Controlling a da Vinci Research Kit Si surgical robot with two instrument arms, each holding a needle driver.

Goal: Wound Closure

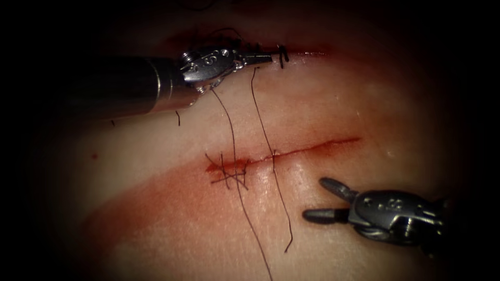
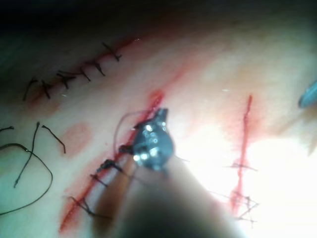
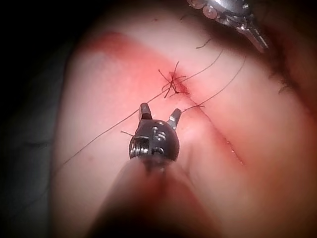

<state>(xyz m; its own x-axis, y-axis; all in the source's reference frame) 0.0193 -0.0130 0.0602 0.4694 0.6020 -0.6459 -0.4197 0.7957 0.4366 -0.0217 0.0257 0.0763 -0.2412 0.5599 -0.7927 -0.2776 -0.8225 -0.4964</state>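
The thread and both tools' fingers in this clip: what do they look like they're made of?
The thread looks like a fine dark filament, thin and limp, lying in loose curves across the tissue; the exact fibre is unclear. The left tool looks like polished bright metal with glints. The right tool has open, empty fingers that look like darker matte metal.

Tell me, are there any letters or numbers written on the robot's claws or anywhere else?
Left claw, shut above the cut: a raised mark on its metal wrist, like "S" or "5", not surely readable.
Right claw, open and holding nothing, below the cut: small marks on its wrist, too blurred to read.
Tissue and thread: no words or numbers.
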